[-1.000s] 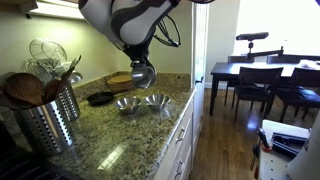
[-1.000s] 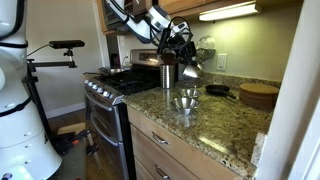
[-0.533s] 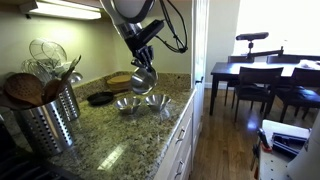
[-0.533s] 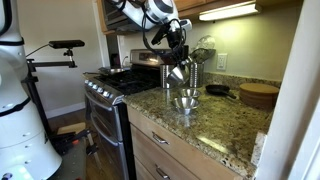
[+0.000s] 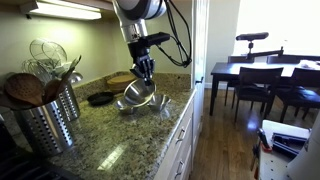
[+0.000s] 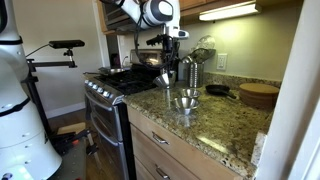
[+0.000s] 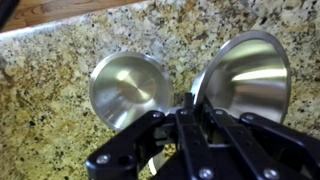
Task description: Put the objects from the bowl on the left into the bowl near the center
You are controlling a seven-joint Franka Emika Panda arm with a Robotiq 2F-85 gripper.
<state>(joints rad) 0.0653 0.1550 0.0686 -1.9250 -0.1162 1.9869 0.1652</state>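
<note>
Your pincer (image 7: pixel 193 108) is pinching the thin rim of the tilted steel bowl (image 7: pixel 245 75), which hangs just beside the 2nd bowl (image 7: pixel 128 90), and that one sits flat on the speckled granite counter (image 7: pixel 50 110). No objects show inside either bowl. The polished, curved metal looks slick, so a rim grip could let the tilted steel bowl swivel or slide out. Pouring off-centre would likely scatter anything small across the hard stone toward the counter edge
</note>
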